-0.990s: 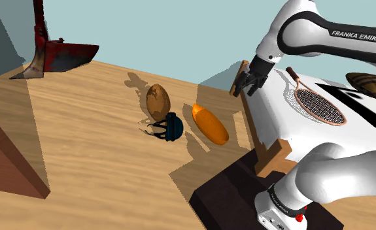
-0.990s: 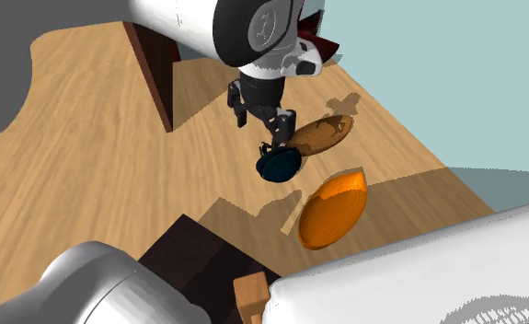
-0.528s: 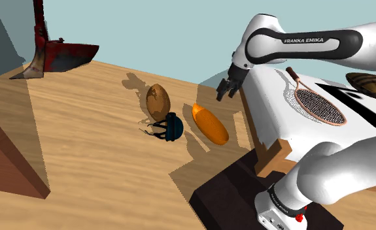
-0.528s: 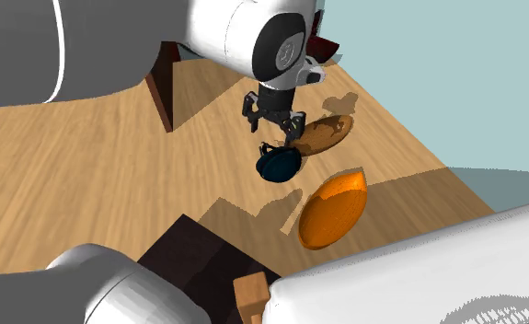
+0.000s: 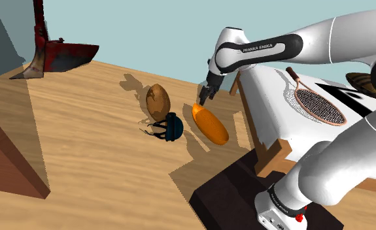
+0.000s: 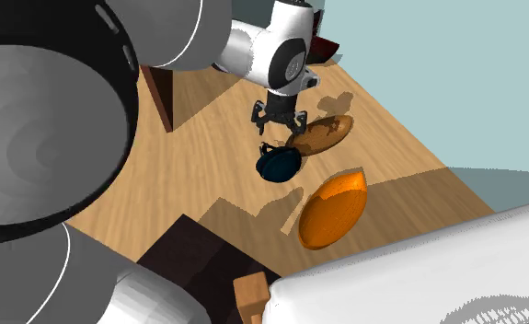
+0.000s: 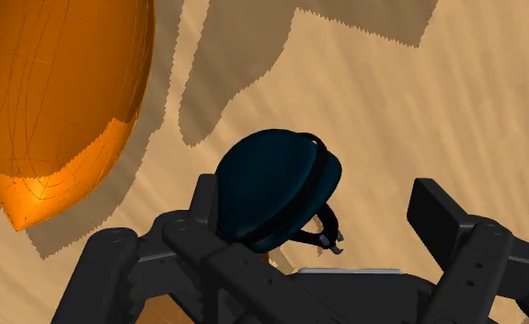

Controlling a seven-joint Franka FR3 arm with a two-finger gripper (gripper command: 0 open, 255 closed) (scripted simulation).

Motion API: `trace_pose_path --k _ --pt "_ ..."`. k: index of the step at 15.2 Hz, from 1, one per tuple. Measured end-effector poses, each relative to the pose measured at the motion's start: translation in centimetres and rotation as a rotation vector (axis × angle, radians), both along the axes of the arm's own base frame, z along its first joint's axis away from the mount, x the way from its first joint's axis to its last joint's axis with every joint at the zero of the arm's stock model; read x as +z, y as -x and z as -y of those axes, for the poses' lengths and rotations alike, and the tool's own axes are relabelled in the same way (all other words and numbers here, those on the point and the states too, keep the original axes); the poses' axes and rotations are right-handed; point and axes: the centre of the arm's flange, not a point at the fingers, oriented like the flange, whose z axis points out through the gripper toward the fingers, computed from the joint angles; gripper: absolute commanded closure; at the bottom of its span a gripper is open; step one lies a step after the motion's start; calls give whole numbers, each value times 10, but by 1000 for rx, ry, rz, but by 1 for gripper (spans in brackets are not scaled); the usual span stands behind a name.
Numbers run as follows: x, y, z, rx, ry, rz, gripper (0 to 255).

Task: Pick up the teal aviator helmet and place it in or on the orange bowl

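Three things lie close together on the wooden floor [image 5: 82,144]: a dark teal rounded aviator helmet [image 5: 172,126], a brown oval ball [image 5: 157,100] just beside it, and a glossy orange pointed bowl [image 5: 210,124] nearby. Above the helmet hangs the black claw [image 6: 277,126], fingers spread and empty.

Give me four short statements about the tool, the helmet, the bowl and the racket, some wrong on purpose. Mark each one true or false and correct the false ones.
1. The tool is open. True.
2. The dark teal helmet lies inside the orange bowl. False: it lies on the wooden surface beside the bowl.
3. A racket lies on the white table. True.
4. The tool clasps the helmet. False: its fingers stand apart above the helmet and hold nothing.
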Motion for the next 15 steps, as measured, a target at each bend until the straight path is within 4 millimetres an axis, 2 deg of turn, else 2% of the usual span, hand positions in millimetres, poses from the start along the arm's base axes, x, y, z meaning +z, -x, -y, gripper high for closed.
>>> trace_pose_path --k 8,11,15 --pt "-72 -75 -42 212 36 -11 0" --pt "-93 -102 -59 292 49 -15 0" --pt "-132 -130 -87 398 66 -21 0"
